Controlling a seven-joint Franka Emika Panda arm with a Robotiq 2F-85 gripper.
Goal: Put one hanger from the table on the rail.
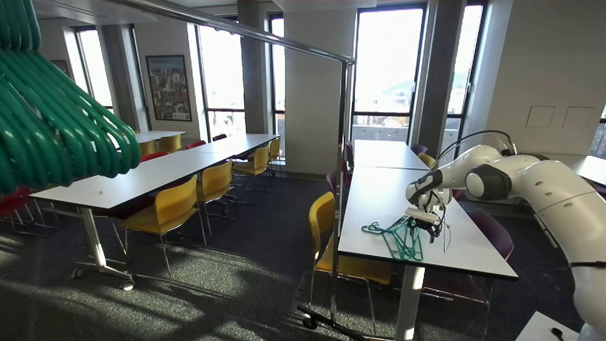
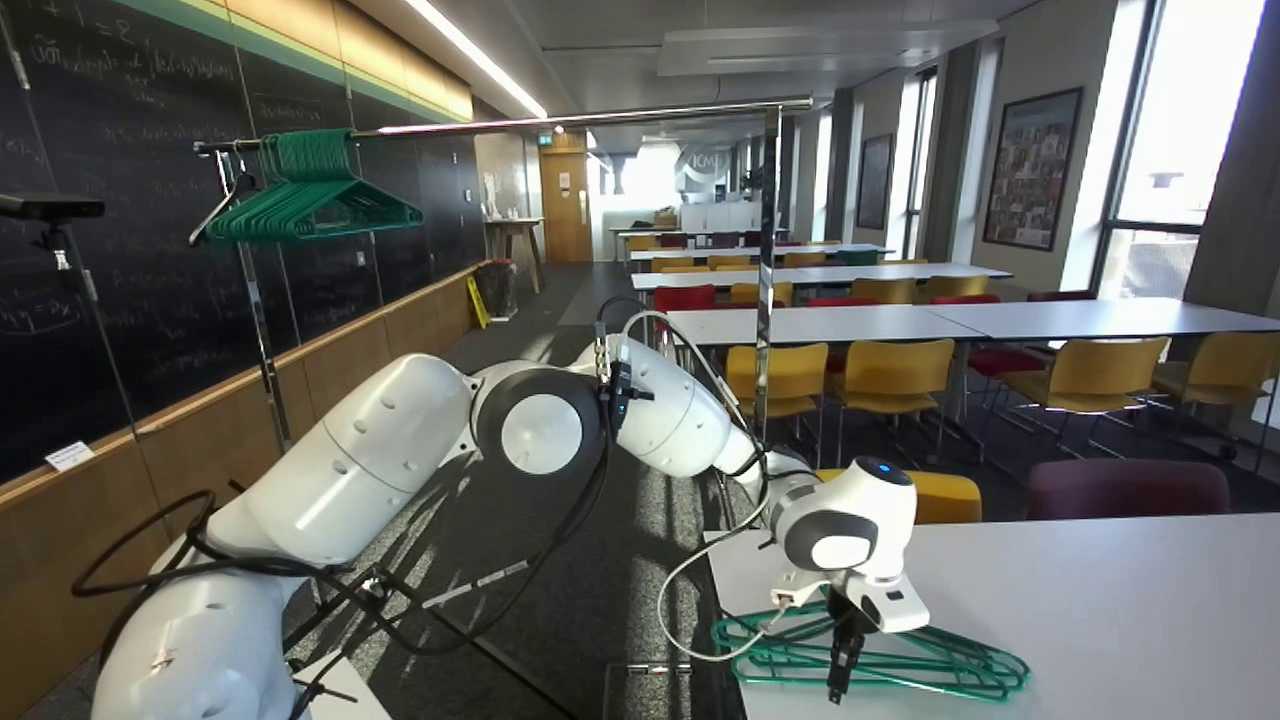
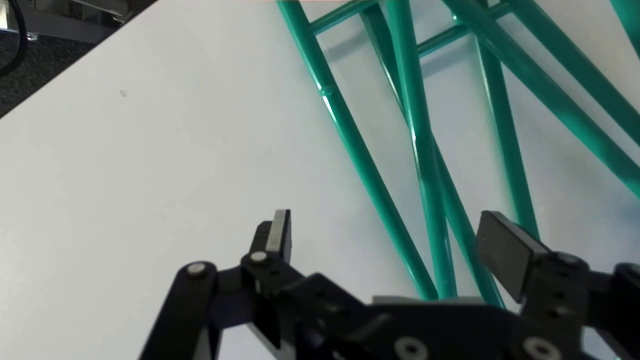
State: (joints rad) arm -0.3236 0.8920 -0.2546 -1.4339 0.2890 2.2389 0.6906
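Observation:
Several overlapping green hangers (image 1: 388, 230) lie in a pile near the end of the white table (image 1: 466, 255). The pile also shows beneath the gripper in an exterior view (image 2: 985, 660). My gripper (image 1: 423, 228) is over the pile, pointing down. In the wrist view the gripper (image 3: 385, 225) is open, its fingers wide apart. Hanger bars (image 3: 358, 150) run between the fingers, and another bar passes behind the right finger. Whether the fingers touch any bar I cannot tell. The metal rail (image 1: 284, 40) runs high above the floor and also shows in an exterior view (image 2: 620, 117).
A bunch of teal hangers (image 2: 310, 195) hangs at one end of the rail, close to the camera in an exterior view (image 1: 71, 128). The rack's upright pole (image 1: 341, 142) stands beside the table. A yellow chair (image 1: 323, 218) is behind the pole, its seat reaching under the table's edge. Loose cables hang along the arm.

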